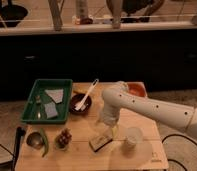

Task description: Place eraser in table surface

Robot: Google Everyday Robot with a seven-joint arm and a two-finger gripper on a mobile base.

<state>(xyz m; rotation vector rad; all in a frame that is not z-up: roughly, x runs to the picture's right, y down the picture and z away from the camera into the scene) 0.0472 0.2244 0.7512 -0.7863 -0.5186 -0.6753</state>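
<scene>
The eraser [100, 142] is a small pale block with a dark side. It lies tilted on the wooden table [82, 157], near the front middle. My gripper [108, 131] hangs at the end of the white arm [142, 105], just above and to the right of the eraser, close to or touching its upper end. The arm reaches in from the right and bends down over the table's middle.
A green tray [34, 117] with grey pieces stands at the back left. A dark bowl [80, 106] holds a white spoon. An orange bowl [137, 90] is behind the arm. A white cup [132, 136] stands right of the eraser. A metal cup [34, 140] and a brown cluster [64, 138] sit front left.
</scene>
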